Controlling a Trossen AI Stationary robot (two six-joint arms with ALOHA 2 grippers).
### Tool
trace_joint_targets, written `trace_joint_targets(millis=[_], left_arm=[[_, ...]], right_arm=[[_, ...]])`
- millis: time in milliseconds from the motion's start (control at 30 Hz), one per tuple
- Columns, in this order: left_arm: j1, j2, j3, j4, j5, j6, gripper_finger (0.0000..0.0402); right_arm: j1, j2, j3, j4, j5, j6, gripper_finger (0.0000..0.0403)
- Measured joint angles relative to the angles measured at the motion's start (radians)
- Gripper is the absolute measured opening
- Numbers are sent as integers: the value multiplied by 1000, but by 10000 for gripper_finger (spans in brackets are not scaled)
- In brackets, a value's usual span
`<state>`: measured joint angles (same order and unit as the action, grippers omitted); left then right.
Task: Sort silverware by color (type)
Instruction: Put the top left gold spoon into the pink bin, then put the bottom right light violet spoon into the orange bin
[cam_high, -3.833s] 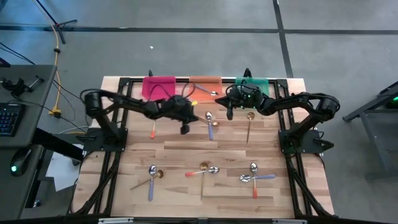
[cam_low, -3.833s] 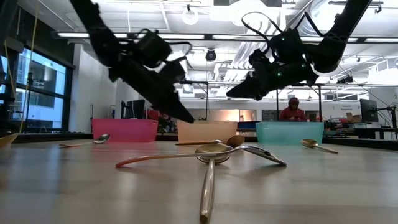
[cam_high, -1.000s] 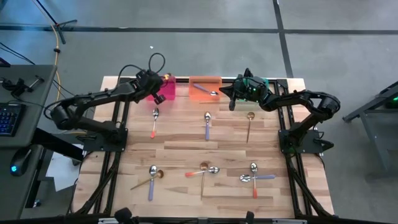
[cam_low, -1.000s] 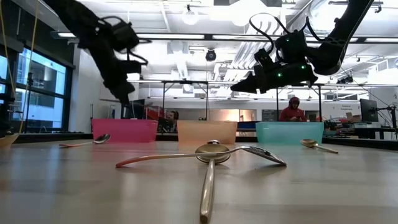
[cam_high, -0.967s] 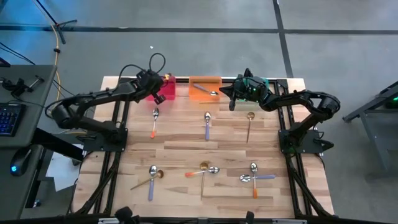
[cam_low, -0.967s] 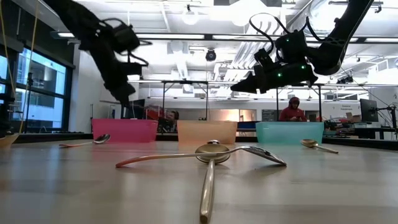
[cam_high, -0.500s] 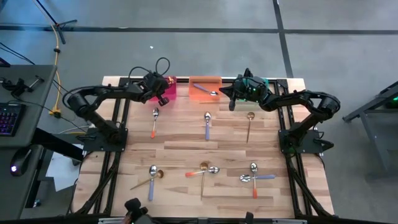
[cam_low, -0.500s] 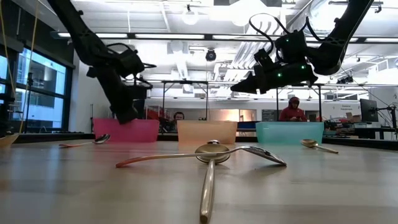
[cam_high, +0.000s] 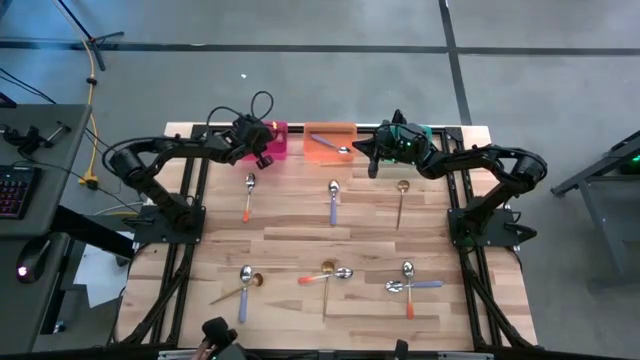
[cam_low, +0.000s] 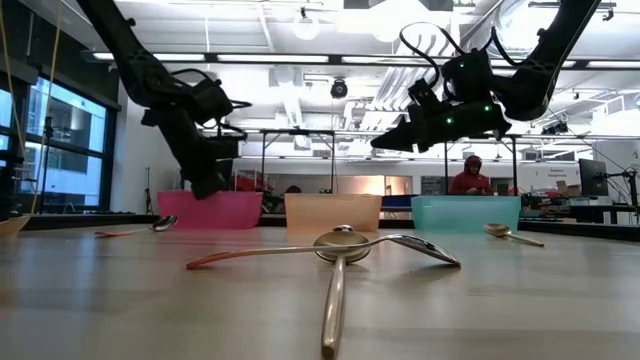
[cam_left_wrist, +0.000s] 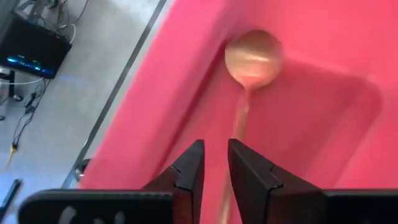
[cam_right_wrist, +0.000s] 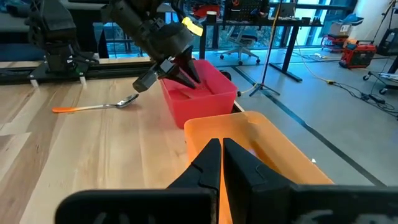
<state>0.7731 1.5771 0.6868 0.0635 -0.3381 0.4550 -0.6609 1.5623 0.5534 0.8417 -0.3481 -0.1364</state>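
Gold spoon (cam_left_wrist: 251, 65) lies in pink bin (cam_left_wrist: 323, 143), below left claw (cam_left_wrist: 214, 168).

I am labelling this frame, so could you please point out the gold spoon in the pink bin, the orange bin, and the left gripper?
Gold spoon (cam_left_wrist: 254, 56): left wrist view, on its bowl.
Orange plastic bin (cam_low: 332, 212): low view, front wall.
Left gripper (cam_left_wrist: 215, 163): left wrist view, midway between its fingers.

we see a pink bin (cam_high: 271, 140), an orange bin (cam_high: 329, 143) and a teal bin (cam_low: 465, 213) on pale striped wood (cam_high: 290, 220); the spoon (cam_left_wrist: 250, 68) (inside the pink bin) looks gold, perhaps tinted.
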Motion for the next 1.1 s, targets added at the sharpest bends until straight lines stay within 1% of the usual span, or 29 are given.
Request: trace_joint_targets(millis=[133,233,400,467,567,700,933,1100], left_arm=[[1,-9,-2,-6,-50,2,72],[1,-17,-3,-6,-73,10,65],[1,-47,-3,-4,-66,-3,40],[0,-66,-3,0,-42,-19,27],[9,-98,-3,1,71,-49,6],[34,-131,-3,8,290,-88,3],[40,-144,-3,109,535,-101,0],[51,-144,-7,210,794,-222,0]], right_arm=[[-8,0,18,0,1,-15,0],[-7,0,31,-7,3,-26,0],[-6,0,37,-26,0,-21,0],[-6,0,37,-35,0,-14,0],[-6,0,37,-45,0,3,0],[-6,0,37,-70,0,7,0],[-4,0,37,-118,9,55,0],[5,0,37,-170,81,69,0]])
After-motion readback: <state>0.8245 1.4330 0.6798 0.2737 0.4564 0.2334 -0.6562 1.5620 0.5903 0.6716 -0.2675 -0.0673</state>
